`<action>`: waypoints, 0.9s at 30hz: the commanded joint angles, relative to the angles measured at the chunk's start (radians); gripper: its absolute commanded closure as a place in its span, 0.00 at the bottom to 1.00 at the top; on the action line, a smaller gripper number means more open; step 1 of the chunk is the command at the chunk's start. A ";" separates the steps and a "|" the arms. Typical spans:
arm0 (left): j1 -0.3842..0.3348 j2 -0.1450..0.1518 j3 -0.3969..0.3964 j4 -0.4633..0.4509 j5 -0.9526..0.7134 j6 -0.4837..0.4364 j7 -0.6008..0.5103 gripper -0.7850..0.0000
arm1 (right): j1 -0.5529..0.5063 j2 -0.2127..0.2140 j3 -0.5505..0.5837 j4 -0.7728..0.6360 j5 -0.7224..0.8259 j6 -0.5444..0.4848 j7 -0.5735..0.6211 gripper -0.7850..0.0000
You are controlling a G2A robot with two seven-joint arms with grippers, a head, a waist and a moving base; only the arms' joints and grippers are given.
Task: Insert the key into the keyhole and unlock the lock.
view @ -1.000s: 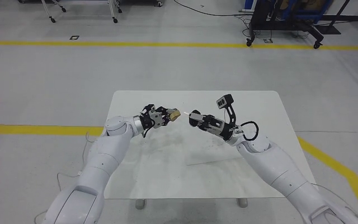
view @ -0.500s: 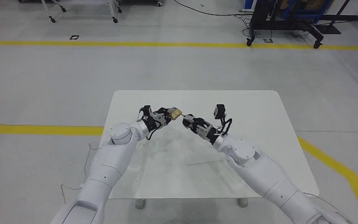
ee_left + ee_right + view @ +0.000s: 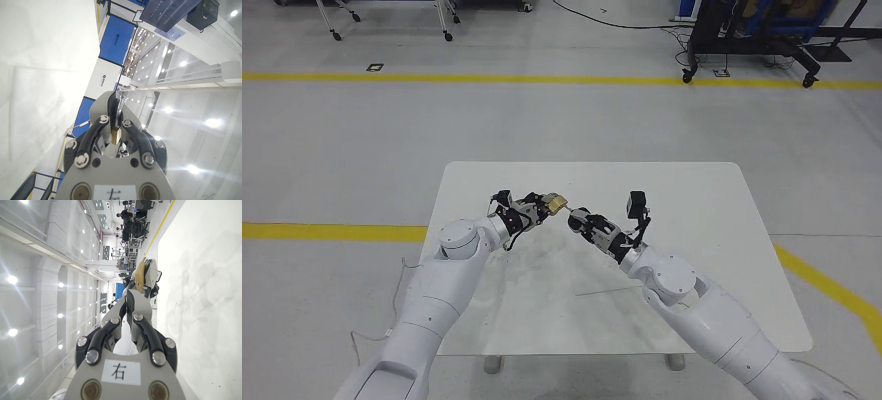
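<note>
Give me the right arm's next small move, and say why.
Probably ease the right gripper straight forward: the left gripper holds the lock with its keyhole end facing the right fingertips, close ahead of them. The key itself is only just visible, so go slowly.

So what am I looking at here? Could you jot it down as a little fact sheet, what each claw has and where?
Setting: white table, the two claws meeting over it
Left claw: shut on a brass padlock
Right claw: fingers shut, tip aimed at the padlock's bottom end, very close
Key: thin stem just visible at the right claw's tip
Lock: cannot tell whether it is open
</note>
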 commanded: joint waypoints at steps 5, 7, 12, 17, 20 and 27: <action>0.022 0.003 -0.002 -0.034 0.016 0.002 0.034 1.00 | -0.025 0.001 -0.006 -0.046 -0.159 0.038 -0.094 1.00; 0.025 0.004 -0.005 -0.043 0.020 0.008 0.040 1.00 | -0.051 0.002 -0.007 -0.089 -0.240 0.068 -0.152 1.00; 0.035 0.007 -0.005 -0.066 0.057 -0.016 0.081 1.00 | -0.121 0.001 -0.025 -0.210 -0.420 0.212 -0.300 1.00; 0.042 0.009 0.005 -0.084 0.096 -0.030 0.091 1.00 | -0.117 -0.016 -0.049 -0.235 -0.456 0.300 -0.312 1.00; 0.046 0.010 0.007 -0.089 0.105 -0.034 0.086 1.00 | -0.101 -0.028 -0.049 -0.217 -0.432 0.310 -0.302 1.00; 0.050 0.011 0.005 -0.095 0.107 -0.039 0.080 1.00 | -0.088 -0.050 -0.034 -0.185 -0.382 0.329 -0.297 1.00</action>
